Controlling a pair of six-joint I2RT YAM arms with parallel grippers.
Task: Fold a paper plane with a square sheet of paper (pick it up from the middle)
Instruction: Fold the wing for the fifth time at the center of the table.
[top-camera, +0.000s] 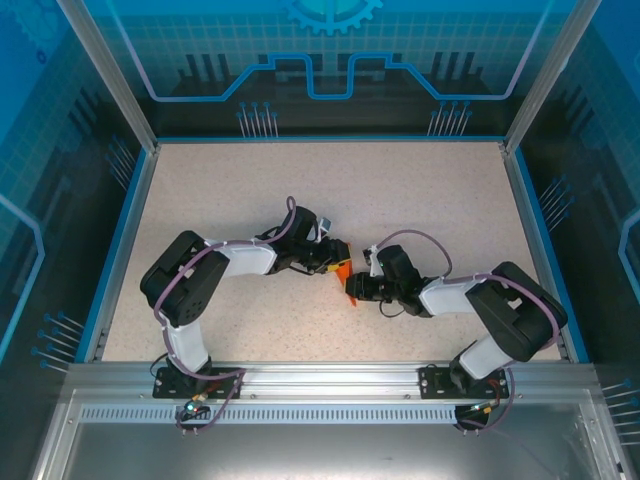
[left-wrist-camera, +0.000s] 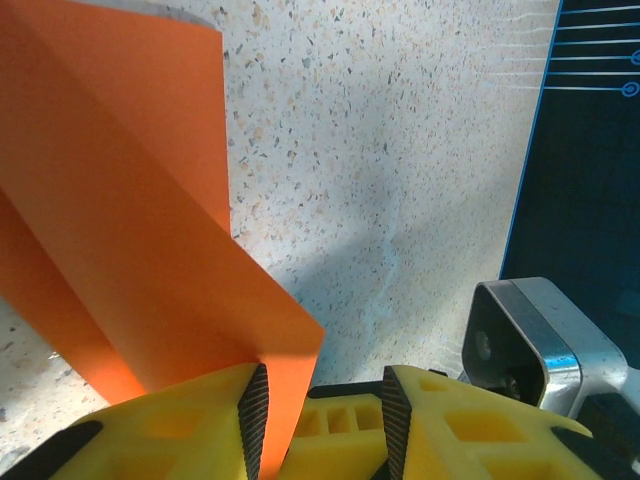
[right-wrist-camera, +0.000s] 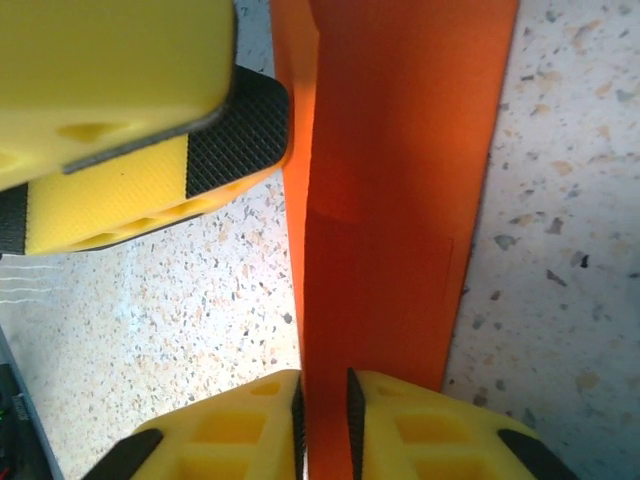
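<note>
Your right tool (right-wrist-camera: 325, 392) is pinched almost closed on the near end of the orange paper (right-wrist-camera: 400, 200). Your left tool (left-wrist-camera: 325, 388) stands parted, one pad (left-wrist-camera: 254, 410) touching the paper's edge, and from this angle I can't be sure it has any hold. If you draw the tools apart now, the thin sheet could slip out or buckle along its crease, because only one tool seems to grip it. The paper sits mid-frame in the top view, between both tools over the tabletop (top-camera: 300, 180), folded into a long layered wedge.
</note>
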